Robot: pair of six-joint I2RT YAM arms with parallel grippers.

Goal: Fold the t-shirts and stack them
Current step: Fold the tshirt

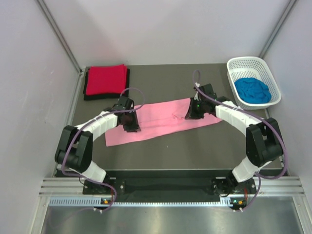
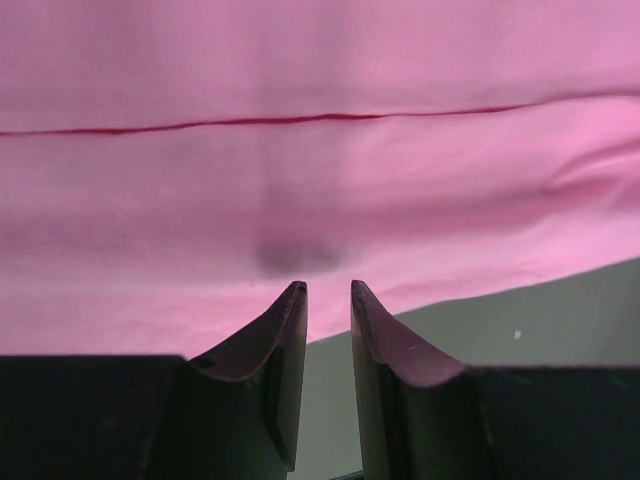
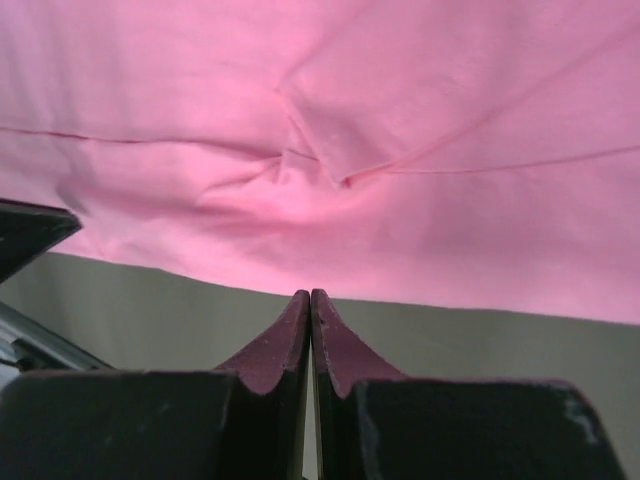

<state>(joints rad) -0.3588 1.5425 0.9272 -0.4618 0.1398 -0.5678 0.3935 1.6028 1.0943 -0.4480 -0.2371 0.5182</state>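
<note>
So the pink t-shirt (image 1: 163,122) is lying as a long folded strip across the middle of the table (image 1: 195,146), slanting from lower left up to the right. The left gripper (image 2: 327,290) is at its left end, fingers slightly apart with nothing between them and the tips right at the cloth's edge. The right gripper (image 3: 311,293) is pressed fully together at the near hem, with no cloth visibly pinched. Upper left, the red t-shirt (image 1: 105,79) sits folded on the black t-shirt (image 1: 87,95). The blue t-shirt (image 1: 252,90) is bunched in the basket (image 1: 246,61), upper right.

Right end effector (image 3: 311,297) closed at creased pink t-shirt (image 3: 330,130) edge, possibly touching.
</note>
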